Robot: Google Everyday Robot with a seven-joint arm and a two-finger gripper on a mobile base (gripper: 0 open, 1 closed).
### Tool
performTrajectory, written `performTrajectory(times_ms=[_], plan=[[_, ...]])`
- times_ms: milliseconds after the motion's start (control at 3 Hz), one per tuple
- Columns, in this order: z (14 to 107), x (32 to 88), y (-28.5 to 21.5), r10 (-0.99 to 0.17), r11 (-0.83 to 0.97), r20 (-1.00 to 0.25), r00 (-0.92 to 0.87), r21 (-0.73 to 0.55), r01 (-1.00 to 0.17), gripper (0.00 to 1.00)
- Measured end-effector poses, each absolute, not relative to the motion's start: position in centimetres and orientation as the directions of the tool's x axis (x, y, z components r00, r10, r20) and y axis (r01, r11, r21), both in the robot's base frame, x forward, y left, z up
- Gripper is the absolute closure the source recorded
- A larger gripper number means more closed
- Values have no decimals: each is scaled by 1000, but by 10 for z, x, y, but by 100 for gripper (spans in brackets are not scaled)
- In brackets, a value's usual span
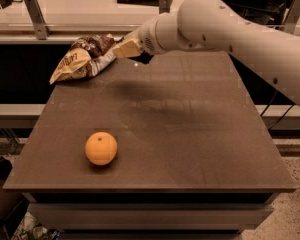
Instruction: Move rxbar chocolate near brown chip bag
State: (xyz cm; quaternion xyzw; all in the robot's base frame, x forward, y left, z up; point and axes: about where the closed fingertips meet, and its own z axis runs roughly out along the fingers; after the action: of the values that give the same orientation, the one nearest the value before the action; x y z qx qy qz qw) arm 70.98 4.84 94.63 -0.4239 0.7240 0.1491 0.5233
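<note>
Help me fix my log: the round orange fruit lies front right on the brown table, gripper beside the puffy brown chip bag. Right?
No. The camera view shows the round orange fruit front left on the brown table; the gripper is beside the puffy brown chip bag, at the back left.

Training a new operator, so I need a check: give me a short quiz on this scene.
1. True or false: the round orange fruit touches the puffy brown-and-tan foil chip bag.
2. The robot's two-finger gripper is: A) above the fruit; B) beside the chip bag; C) on the floor.
3. Fill in: the fruit lies nearer the dark brown tabletop's ____ edge, camera-wise.
Key: 1 false; 2 B; 3 near.
</note>
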Motion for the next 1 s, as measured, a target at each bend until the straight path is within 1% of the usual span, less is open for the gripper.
performTrajectory(times_ms=[667, 1000], plan=[[904, 752, 61, -501, 627, -857, -122, -262, -733, 100], [878, 764, 52, -531, 642, -832, -161, -270, -718, 100]])
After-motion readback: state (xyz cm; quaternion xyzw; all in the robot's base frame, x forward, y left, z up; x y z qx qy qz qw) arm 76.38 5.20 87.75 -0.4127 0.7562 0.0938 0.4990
